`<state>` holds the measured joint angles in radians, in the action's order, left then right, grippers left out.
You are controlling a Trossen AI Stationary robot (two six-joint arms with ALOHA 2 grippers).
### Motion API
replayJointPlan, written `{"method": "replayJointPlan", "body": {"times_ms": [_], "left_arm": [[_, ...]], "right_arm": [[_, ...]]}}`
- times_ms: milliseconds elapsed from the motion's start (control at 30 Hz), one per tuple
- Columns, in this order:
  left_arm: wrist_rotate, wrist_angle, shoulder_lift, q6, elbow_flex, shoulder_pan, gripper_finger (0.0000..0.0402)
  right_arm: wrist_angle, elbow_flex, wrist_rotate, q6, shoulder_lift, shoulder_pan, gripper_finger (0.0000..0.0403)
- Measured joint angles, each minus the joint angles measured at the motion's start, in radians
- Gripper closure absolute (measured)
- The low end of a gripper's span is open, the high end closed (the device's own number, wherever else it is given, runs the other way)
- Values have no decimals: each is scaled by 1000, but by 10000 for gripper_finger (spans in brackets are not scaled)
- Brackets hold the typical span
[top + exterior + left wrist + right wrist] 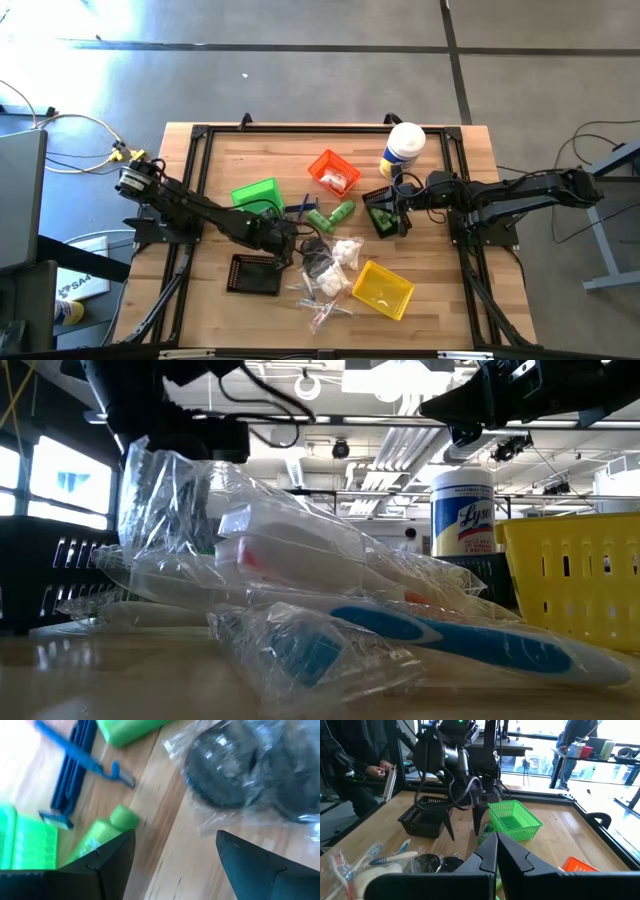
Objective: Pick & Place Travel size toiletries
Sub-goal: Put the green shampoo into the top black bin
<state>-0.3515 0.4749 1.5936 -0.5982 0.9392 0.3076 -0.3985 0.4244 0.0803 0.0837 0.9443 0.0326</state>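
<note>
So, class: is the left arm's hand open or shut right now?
Open. In the left wrist view, the left hand has its two dark fingers standing well apart over bare wooden table, holding nothing.

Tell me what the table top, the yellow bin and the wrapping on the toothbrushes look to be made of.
Table top: wood with a smooth finish, going by its plank seams and grain. Yellow bin: likely moulded plastic, bright and slotted along the walls. Toothbrush wrapping: thin clear film, probably plastic, crinkled and glinting.

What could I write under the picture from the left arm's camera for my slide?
The left pincer hangs open over the wooden table, between a green bottle and a clear-wrapped dark item.
</note>
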Motion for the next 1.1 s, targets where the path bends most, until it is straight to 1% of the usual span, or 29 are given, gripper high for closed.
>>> {"method": "replayJointPlan", "body": {"times_ms": [100,200,300,400,533,667,800,900,1100], "left_arm": [[-2,37,0,82,38,0,129],[-28,76,0,169,77,-1,129],[-38,130,0,233,107,-22,129],[-15,154,-1,236,115,-66,129],[42,175,-1,236,115,-119,129],[51,158,-1,236,115,-142,129],[49,123,-1,235,115,-137,129],[76,87,-1,201,115,-122,129],[103,38,-25,176,114,-45,129]], "right_arm": [[-1,0,-2,0,0,0,401],[-1,0,-3,-6,0,0,401],[-1,0,4,-10,0,0,401],[-1,0,4,-10,0,0,401],[-1,0,2,-9,0,0,401],[0,0,1,-9,0,0,401],[1,0,0,-8,0,0,401],[6,0,1,-8,0,0,401],[6,0,4,-8,0,0,401]]}}
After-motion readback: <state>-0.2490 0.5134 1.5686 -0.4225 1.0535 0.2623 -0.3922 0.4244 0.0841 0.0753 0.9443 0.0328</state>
